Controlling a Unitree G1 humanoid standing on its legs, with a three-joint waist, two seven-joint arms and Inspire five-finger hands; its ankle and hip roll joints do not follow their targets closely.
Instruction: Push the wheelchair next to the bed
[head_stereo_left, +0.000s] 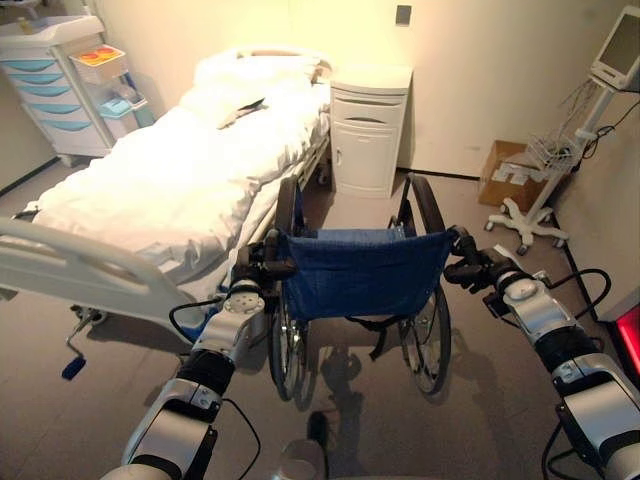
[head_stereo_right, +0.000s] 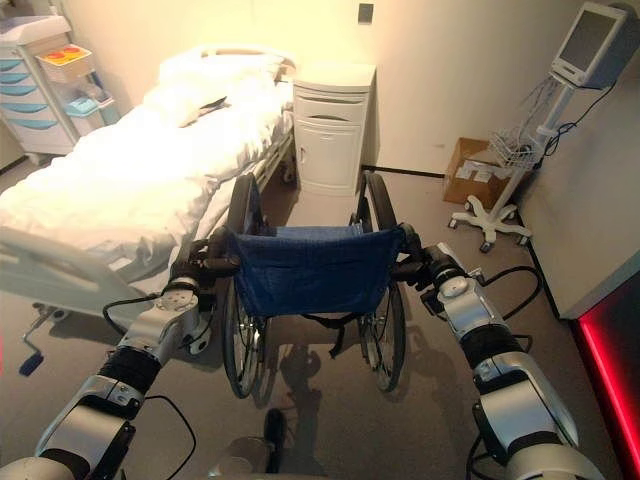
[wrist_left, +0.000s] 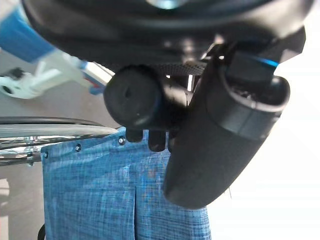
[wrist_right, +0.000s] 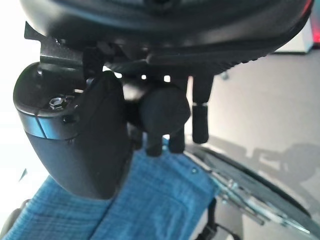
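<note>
A wheelchair with a blue fabric backrest and black wheels stands in front of me, alongside the foot half of the bed, facing the far wall. My left hand is curled round the left push handle. On the other side, my right hand wraps the right push handle. In both wrist views the fingers close around the black grips above the blue cloth.
A white bedside cabinet stands ahead against the wall beside the bed's head. A drawer cart stands at the far left. A monitor stand on a wheeled base and a cardboard box occupy the right.
</note>
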